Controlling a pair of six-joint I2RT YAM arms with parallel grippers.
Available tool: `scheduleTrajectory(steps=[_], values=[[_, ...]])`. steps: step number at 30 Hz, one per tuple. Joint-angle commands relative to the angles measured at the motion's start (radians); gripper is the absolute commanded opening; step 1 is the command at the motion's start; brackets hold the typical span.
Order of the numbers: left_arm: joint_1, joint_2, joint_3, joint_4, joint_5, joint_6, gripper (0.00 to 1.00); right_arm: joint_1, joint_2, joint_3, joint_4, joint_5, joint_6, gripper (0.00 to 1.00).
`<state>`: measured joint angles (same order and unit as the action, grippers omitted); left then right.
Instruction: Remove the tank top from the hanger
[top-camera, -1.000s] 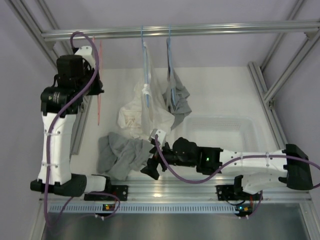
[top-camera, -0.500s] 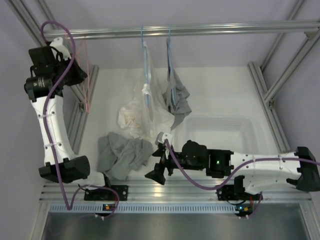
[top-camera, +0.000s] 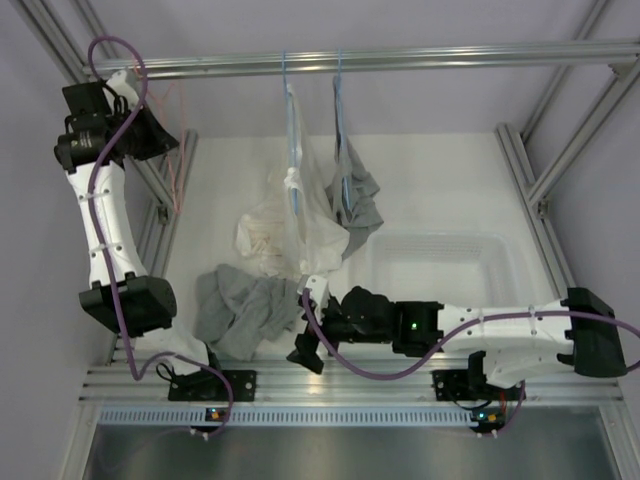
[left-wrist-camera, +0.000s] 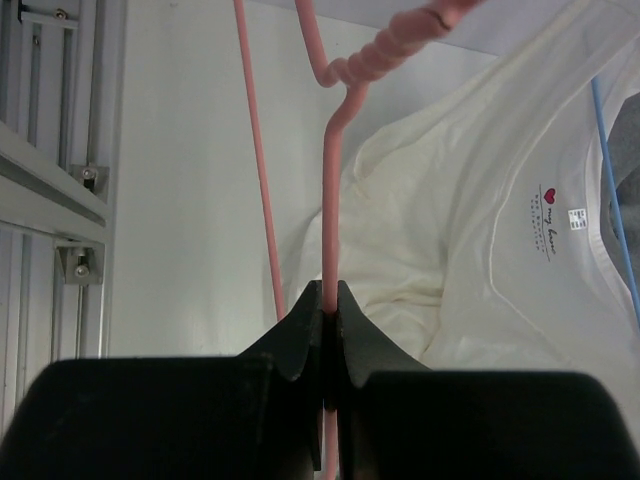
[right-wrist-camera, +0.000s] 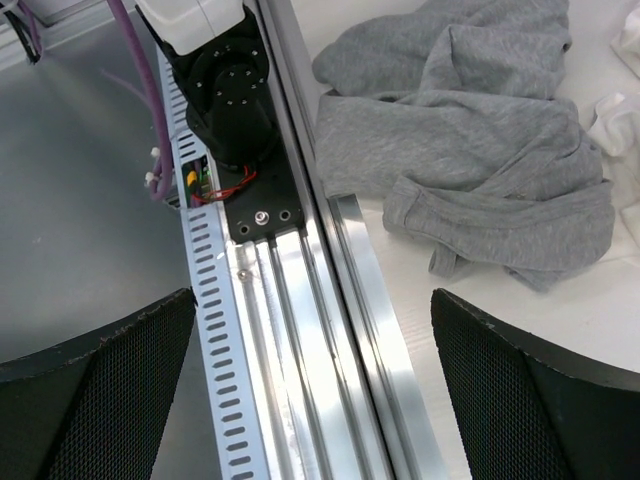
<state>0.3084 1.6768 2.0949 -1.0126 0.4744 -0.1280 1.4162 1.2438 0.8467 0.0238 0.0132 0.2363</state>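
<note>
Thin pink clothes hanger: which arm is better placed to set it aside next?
Left. The left gripper is shut on a side wire of the thin pink clothes hanger. The right gripper hangs open and empty over the aluminium rail, beside the crumpled grey garment.

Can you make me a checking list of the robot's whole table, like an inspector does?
Surface: white table, with clothes lying on it.
Job's things: pink hanger, no cloth seen on it; grey garment crumpled on the table, on no hanger.
Clutter: white top and grey top on blue hangers; clear bin.
Grippers: left gripper, jaws shut on the pink hanger's wire; right gripper, jaws wide open, holding nothing.
Cables: purple cables run along both arms.
Surroundings: metal rail overhead, frame bars at the sides.
</note>
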Motion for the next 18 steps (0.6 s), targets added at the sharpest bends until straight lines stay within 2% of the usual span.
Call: scheduleTrajectory(steps=[1,8,12,15,16,18], values=[[0.005,0.024,0.051,0.014,0.019,0.004,0.01,0.018,0.017,0.049,0.024,-0.007,-0.008,0.99],[-0.002,0.067,0.125,-0.029,0.014,-0.001,0.0,0.018,0.057,0.049,0.038,-0.039,0.001,0.99],[-0.009,-0.002,0.007,-0.032,-0.083,0.022,0.14,0.018,0.086,0.057,0.05,-0.032,-0.005,0.99],[-0.009,-0.054,-0.054,-0.023,-0.157,0.021,0.38,0.018,0.123,0.078,0.059,-0.039,-0.017,0.99],[-0.009,-0.081,-0.065,-0.021,-0.174,0.015,0.59,0.018,0.132,0.086,0.059,-0.039,-0.026,0.99],[-0.009,-0.117,-0.091,-0.018,-0.218,0.008,0.75,0.018,0.163,0.107,0.059,-0.036,-0.038,0.99]])
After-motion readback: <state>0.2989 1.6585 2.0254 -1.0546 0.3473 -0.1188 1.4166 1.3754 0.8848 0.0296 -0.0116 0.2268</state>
